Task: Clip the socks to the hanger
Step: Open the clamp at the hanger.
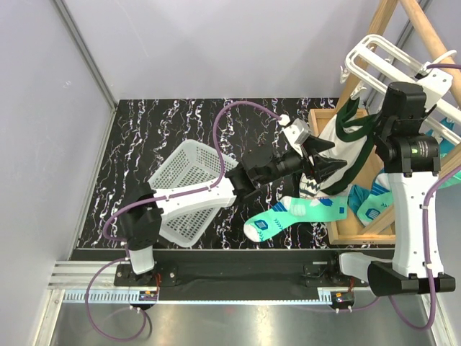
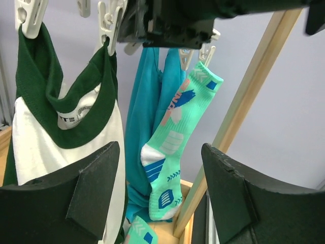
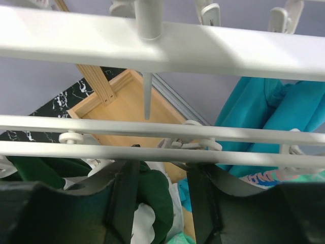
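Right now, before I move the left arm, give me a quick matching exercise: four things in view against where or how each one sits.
Things:
1. white mesh basket
2. mint sock nearest the arm bases
3. mint sock in the left wrist view
4. left pincer

States:
A. hanging from a clip
B. open, holding nothing
C. tipped on its side
D. lying on the table

Pairs: 1-C, 2-D, 3-A, 4-B.

Top view: basket is lying left of centre on the table. Loose sock is lying just right of it, at centre. Hanger is hanging upper right on the wooden rack. Clipped sock is dangling beneath the hanger.
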